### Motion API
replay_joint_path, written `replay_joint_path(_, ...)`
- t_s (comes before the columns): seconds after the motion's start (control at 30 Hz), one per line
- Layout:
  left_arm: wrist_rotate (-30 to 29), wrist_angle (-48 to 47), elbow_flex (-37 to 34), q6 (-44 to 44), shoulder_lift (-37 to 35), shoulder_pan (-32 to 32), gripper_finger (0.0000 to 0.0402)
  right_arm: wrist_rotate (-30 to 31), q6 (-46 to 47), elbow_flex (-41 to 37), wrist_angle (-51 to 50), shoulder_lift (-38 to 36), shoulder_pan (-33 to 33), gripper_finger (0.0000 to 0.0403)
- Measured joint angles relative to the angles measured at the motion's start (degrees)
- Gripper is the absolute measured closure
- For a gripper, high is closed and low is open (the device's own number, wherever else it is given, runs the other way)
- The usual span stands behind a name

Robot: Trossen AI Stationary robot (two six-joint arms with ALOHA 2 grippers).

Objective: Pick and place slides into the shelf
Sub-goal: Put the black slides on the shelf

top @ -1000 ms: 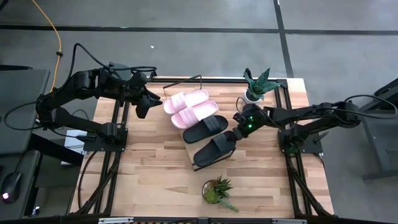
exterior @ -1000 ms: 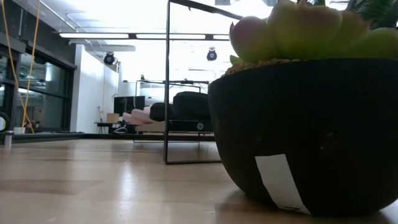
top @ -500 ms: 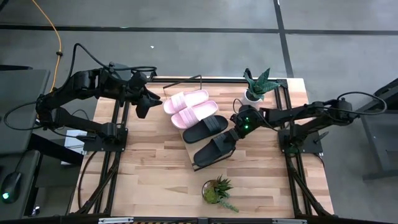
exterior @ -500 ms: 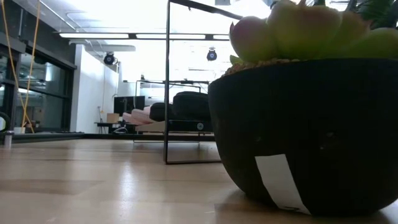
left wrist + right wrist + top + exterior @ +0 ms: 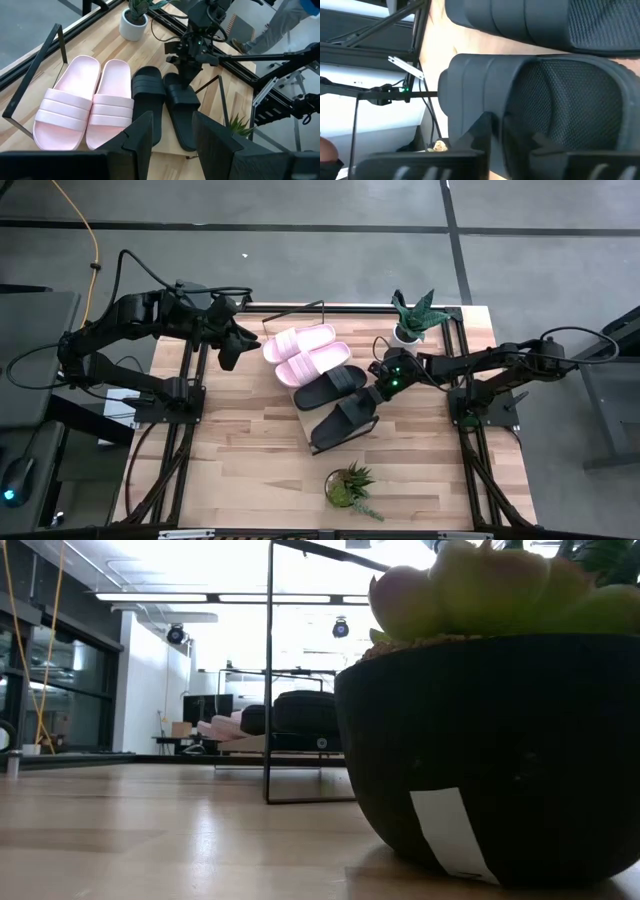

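Observation:
Two pale pink slides [image 5: 305, 350] and one black slide [image 5: 330, 385] lie side by side on the slanted wooden shelf [image 5: 303, 418]. A second black slide [image 5: 343, 420] lies along the shelf's near right side. My right gripper [image 5: 377, 394] is shut on that slide at the end nearest the right arm, where its strap [image 5: 182, 94] sits. My left gripper [image 5: 233, 350] hovers left of the shelf, raised above the table. It is open [image 5: 172, 140] with nothing between its fingers. My right gripper pinches the second black slide's strap at its edge. One finger [image 5: 522, 137] is over the outside of the strap and the other [image 5: 479, 131] is at its opening, inside the edge. The fingers slant down from the table's right. The slide lies flat on its sole.
A plant in a white pot [image 5: 408, 328] stands at the far right, just behind my right arm. A second plant [image 5: 348, 485] in a dark pot [image 5: 490, 740] sits near the front edge. The shelf's thin black wire frame [image 5: 300, 310] rises at its far side. Bare tabletop lies at the near left.
My right gripper has edged a little toward the strap end of the second black slide, tipping slightly downward. My left arm has kept still.

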Motion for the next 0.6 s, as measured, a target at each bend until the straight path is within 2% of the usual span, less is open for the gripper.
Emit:
replay_joint_path(0.07,0.00,0.00,0.00,0.03,0.00,0.00,0.0275,-0.05,0.02,0.00,0.15,0.00,0.00,0.0395)
replay_joint_path(0.33,0.00,0.00,0.00,0.14,0.00,0.00,0.0275,0.19,1.78,0.00,0.69,-0.45,0.00,0.0400)
replay_joint_path(0.6,-0.02,-0.04,0.00,0.45,0.00,0.00,0.0275,5.53,4.86,0.00,0.32,-5.46,0.35,0.0402)
